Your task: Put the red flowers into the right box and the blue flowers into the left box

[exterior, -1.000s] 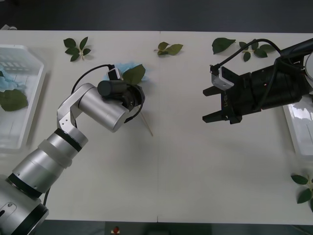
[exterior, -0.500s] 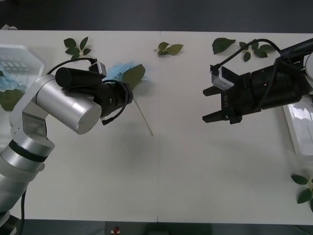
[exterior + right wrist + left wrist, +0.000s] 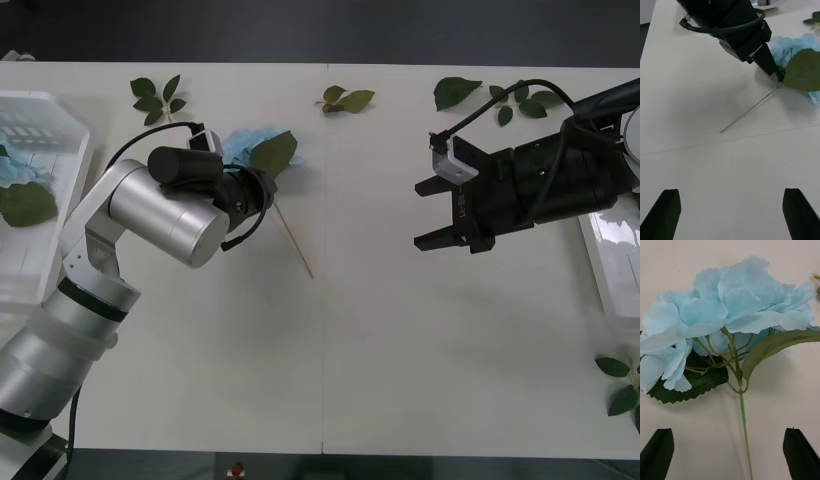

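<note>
A blue flower [image 3: 255,150] is seen lying flat on the desk [image 3: 330,350], left of centre and toward the far side, its pale cluster and big leaf at the far end and its thin stem [image 3: 295,240] running toward the near right, so that the long axis is set diagonally. The left pincer [image 3: 730,455] is held directly over the top of that stem, just below the bloom; in the left wrist view the two black fingertips are spread wide at the corners with the stem running between them, so the pincer is open and nothing is gripped. The stem is crossed by the line between the fingertips, which is judged a fair alignment for a closing grasp once the pincer is lowered. The right pincer [image 3: 428,213] is parked well apart on the right half of the desk, its fingers also spread and empty, so the left arm is by far the nearer. The left box [image 3: 60,215] lies at the left edge, already holding a blue cluster and a leaf; a strip of the right box [image 3: 605,265] is seen at the right edge. Compared with half a second ago, the left arm's elbow has been swung toward the right and nearer the flower, while the flower and the right arm are unchanged.
</note>
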### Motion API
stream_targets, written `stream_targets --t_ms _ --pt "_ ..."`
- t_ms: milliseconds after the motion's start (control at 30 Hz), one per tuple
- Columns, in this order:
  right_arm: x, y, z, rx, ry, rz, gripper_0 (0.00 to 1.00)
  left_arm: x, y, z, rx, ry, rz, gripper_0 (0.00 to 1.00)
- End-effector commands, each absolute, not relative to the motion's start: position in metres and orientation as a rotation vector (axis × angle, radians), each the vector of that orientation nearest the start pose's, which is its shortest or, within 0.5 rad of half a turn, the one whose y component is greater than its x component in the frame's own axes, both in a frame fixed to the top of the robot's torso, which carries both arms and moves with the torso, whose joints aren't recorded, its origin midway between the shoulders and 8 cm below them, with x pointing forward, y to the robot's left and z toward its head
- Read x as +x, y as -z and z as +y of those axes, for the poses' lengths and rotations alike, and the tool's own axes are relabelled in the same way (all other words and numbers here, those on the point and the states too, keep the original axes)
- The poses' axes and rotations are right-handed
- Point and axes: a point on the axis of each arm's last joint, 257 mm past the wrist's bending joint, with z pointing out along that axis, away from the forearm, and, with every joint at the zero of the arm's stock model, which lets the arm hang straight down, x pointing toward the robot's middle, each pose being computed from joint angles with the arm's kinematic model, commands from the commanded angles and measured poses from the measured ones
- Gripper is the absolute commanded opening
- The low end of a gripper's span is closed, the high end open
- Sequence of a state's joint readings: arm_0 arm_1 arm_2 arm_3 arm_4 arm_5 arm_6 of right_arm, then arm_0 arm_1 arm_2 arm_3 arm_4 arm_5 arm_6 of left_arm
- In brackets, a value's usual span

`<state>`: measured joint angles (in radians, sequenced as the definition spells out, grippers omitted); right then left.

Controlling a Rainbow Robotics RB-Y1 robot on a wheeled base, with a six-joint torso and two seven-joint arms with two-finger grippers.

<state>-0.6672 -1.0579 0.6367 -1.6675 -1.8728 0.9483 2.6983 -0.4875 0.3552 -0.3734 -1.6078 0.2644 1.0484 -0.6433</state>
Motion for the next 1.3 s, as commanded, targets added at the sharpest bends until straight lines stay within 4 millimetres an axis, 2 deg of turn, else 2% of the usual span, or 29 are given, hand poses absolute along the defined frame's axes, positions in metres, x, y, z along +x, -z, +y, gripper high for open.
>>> stream_targets --t_ms 33,267,567,633,667,733,767,833,1300 --pt "0.450 0.148 -0.107 -1.590 -0.519 1.597 0.79 0.590 0.233 0.104 -0.343 0.444 2.226 1.00" --pt "0.450 0.148 -0.107 -1.590 -0.519 1.597 0.79 0.603 0.241 0.103 -0.345 0.430 2.213 1.00" --pt "0.450 0.148 -0.107 -1.590 -0.519 1.597 0.79 0.613 0.262 0.104 -0.336 0.418 2.214 0.99" --pt "0.450 0.148 -0.107 -1.590 -0.519 1.597 0.78 0.613 0.266 0.104 -0.321 0.406 2.213 0.80" --pt "0.450 0.148 -0.107 -1.590 -0.519 1.597 0.79 0.614 0.266 0.104 -0.315 0.399 2.212 0.75" --pt "0.450 0.148 -0.107 -1.590 -0.519 1.597 0.78 0.614 0.266 0.105 -0.305 0.386 2.210 0.45" --pt "0.450 0.148 -0.107 -1.590 -0.519 1.597 0.79 0.613 0.268 0.104 -0.304 0.385 2.212 0.35" --pt "0.450 0.148 -0.107 -1.590 -0.519 1.597 0.79 0.613 0.268 0.104 -0.304 0.385 2.212 0.00" --pt "0.450 0.148 -0.107 -1.590 -0.519 1.597 0.79 0.610 0.266 0.098 -0.316 0.435 2.222 0.00"
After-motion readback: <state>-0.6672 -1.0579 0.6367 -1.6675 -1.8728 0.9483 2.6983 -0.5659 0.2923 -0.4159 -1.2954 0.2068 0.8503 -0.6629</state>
